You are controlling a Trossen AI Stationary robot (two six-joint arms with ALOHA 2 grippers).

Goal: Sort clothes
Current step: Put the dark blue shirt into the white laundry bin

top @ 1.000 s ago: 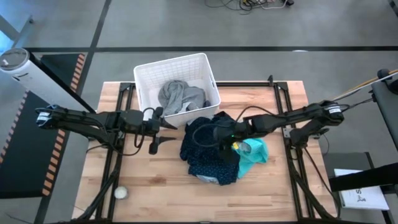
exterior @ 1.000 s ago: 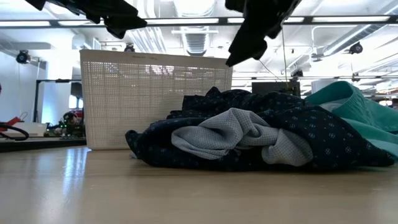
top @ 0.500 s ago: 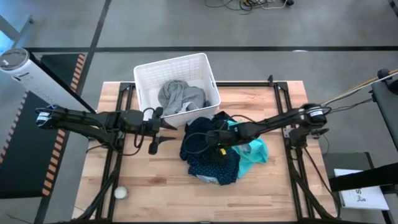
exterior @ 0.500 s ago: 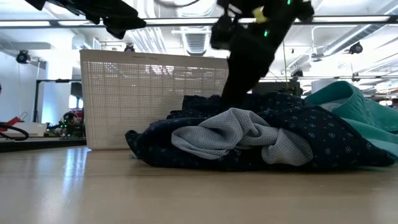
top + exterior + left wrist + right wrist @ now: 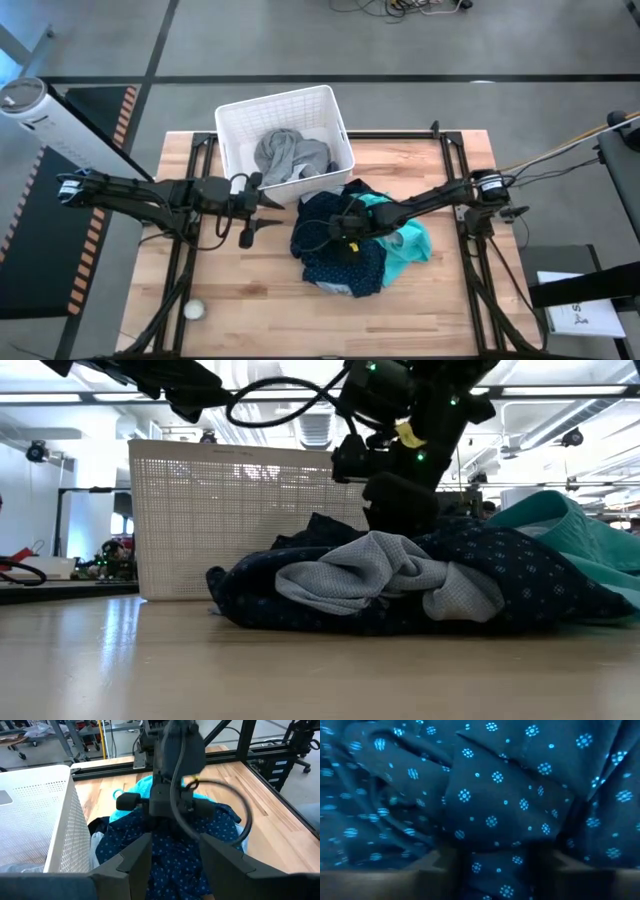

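Note:
The clothes lie in a pile at mid-table: a navy garment with small dots (image 5: 335, 262), a teal one (image 5: 412, 245) at its right and a grey one (image 5: 390, 575) folded into its near side. Another grey garment (image 5: 290, 155) lies in the white basket (image 5: 232, 120). My right gripper (image 5: 345, 243) is down in the top of the pile, closing on the navy cloth. My left gripper (image 5: 175, 870) hovers open left of the pile, beside the basket's near corner, with nothing between its fingers. My right gripper has a raised fold of the navy dotted garment (image 5: 492, 827) between its two fingers (image 5: 442, 865), near the top of the pile. The fingers come from above, pointing down. The garment lies on the table with the rest of the pile, slack.
The basket stands at the table's far edge, left of centre. A small white ball (image 5: 193, 311) lies near the near left corner. Black frame rails (image 5: 462, 170) run along the table's left and right sides. Bare wood shows in front of the pile.
My right gripper has gone down and toward the table's left, from above the pile's right part into the top of the navy garment. The navy cloth around it has bunched up slightly.

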